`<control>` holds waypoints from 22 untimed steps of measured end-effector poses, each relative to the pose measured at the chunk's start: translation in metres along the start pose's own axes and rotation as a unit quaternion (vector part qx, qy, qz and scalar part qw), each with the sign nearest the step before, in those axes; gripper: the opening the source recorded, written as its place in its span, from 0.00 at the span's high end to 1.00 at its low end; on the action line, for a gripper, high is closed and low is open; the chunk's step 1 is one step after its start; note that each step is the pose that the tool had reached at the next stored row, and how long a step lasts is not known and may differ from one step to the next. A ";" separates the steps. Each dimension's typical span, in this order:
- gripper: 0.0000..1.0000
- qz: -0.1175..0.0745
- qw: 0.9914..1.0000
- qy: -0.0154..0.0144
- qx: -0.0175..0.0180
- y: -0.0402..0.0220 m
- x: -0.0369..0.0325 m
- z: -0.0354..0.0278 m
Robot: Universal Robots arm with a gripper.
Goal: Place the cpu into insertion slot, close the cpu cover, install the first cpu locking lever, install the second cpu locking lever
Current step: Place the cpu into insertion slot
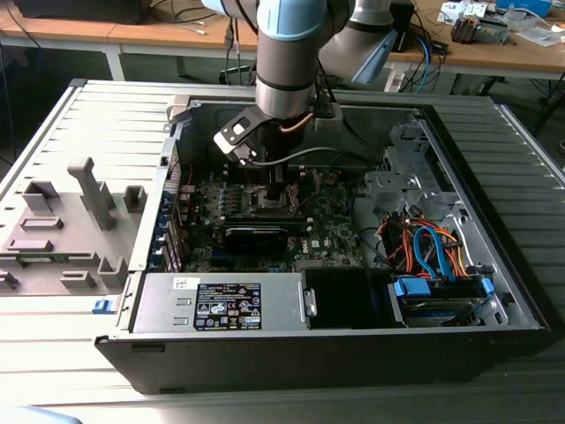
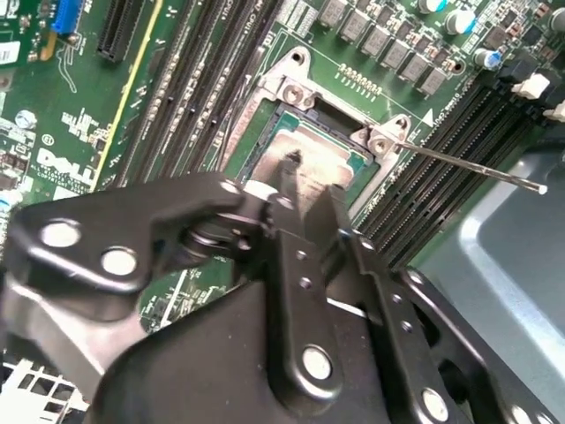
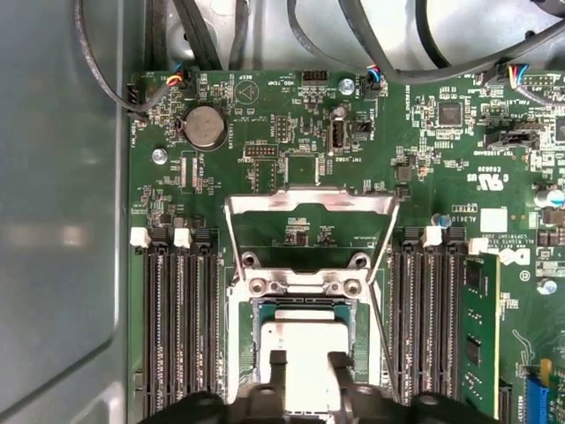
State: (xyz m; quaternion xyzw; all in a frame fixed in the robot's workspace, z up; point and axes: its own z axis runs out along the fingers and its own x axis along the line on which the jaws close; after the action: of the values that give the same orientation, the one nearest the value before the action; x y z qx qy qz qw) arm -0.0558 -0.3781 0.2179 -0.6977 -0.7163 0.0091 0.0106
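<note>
Black metal gripper (image 3: 308, 362): you see blunt fingers (image 3: 277, 375) parted, tips over cpu (image 3: 307, 336); contact unclear. Flat silvery square cpu lies within dark, metal-rimmed insertion slot (image 3: 305, 306). Thin silvery cpu cover (image 3: 309, 201) stands swung open at slot's hinge edge, over glossy green board (image 3: 265, 132).

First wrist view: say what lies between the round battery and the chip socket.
In the first wrist view, the open metal cover frame lies between the round battery and the chip socket, green board showing through its window.
</note>
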 end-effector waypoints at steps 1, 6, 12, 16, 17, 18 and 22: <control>0.71 -0.006 1.000 0.000 0.000 0.0000 -0.0001 -0.0001; 0.89 -0.060 0.998 -0.002 0.001 0.0000 0.0000 -0.0031; 0.89 -0.060 0.998 -0.001 0.000 -0.0004 -0.0002 -0.0141; 0.89 -0.060 0.998 -0.001 0.000 -0.0005 -0.0001 -0.0198; 0.89 -0.060 0.998 -0.001 0.000 -0.0005 -0.0001 -0.0198; 0.89 -0.060 0.998 -0.001 0.000 -0.0005 -0.0001 -0.0199; 0.89 -0.060 0.998 -0.001 0.000 -0.0005 -0.0002 -0.0200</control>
State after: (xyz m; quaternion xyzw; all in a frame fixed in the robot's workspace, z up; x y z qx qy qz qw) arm -0.0557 -0.3783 0.2379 -0.6533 -0.7570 0.0097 0.0105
